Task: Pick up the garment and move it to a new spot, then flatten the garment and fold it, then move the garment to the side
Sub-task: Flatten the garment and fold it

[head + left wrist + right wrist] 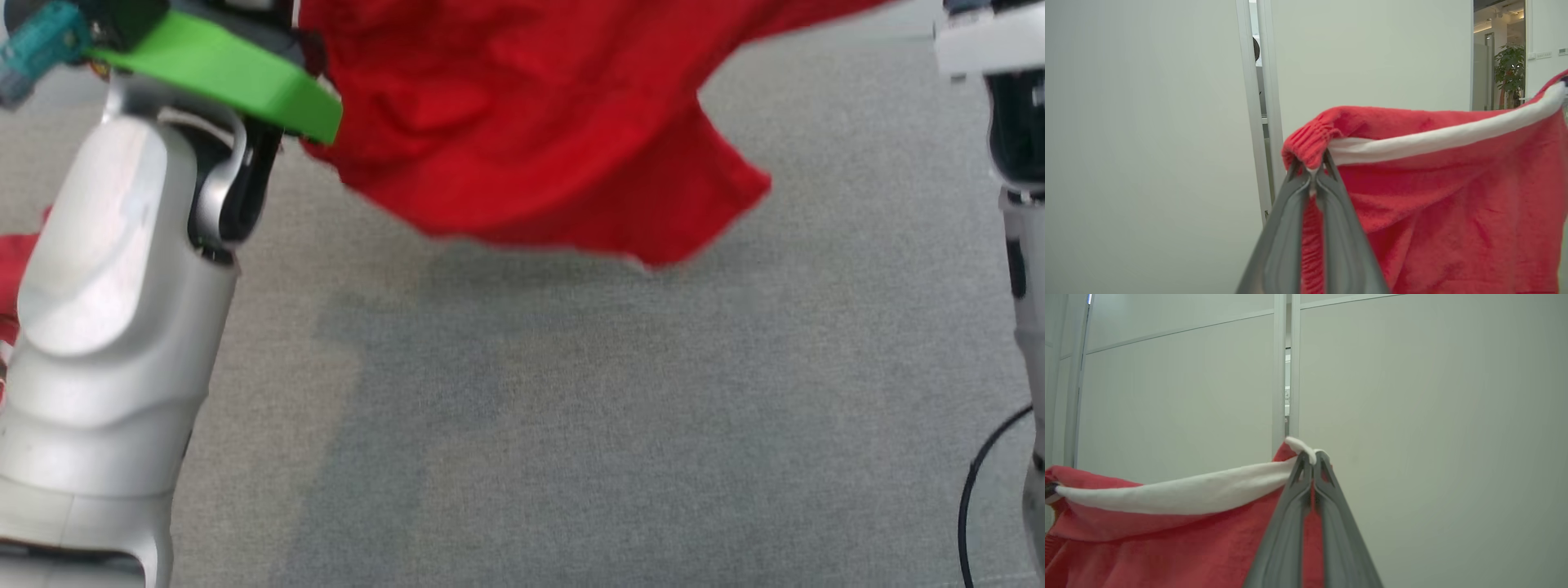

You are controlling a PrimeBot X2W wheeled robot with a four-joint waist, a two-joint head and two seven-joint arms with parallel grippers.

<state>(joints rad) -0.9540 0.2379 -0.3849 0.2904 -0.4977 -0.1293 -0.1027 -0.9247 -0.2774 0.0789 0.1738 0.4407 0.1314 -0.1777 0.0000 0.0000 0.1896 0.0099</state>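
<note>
left gripper [1311, 165] fingers pressed together, right gripper [1311, 457] likewise closed, pale left forearm [106, 327] upright, right arm [1020, 245] upright

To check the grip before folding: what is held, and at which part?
The red garment: the left gripper pinches its ribbed corner, and the right gripper pinches the other end of its white-banded edge.

You see grey carpet [571, 425] with a thin black cable [964, 506] curving at its right edge, pale wall panels [1147, 143] split by a narrow upright gap [1259, 98], and a leafy potted plant [1509, 69] in a lit opening far right.
</note>
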